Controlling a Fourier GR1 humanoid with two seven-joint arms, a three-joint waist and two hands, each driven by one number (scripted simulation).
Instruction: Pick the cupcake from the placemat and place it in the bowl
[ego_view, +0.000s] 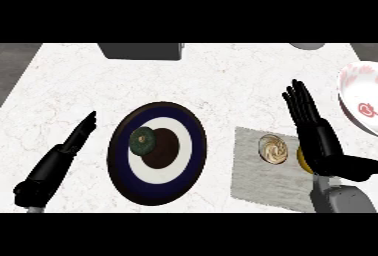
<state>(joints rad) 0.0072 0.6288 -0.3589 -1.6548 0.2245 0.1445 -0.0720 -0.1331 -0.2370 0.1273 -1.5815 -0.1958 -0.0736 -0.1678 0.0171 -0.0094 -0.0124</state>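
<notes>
The cupcake (274, 150), with a pale swirled top, sits on the grey rectangular placemat (255, 187) right of centre. My right hand (319, 137) stands just to its right, open, fingers straight and pointing away, thumb out to the right; it does not hold the cupcake. A white bowl (360, 97) with red marks lies at the right edge, partly cut off. At the left, my left hand (63, 155) rests open and edge-on over the counter.
A round plate (193, 132) with a dark rim and blue and white rings lies at centre, a dark green round item (142, 140) on it. A yellow bit (301, 158) peeks from behind my right hand. Grey objects (140, 50) stand at the far edge.
</notes>
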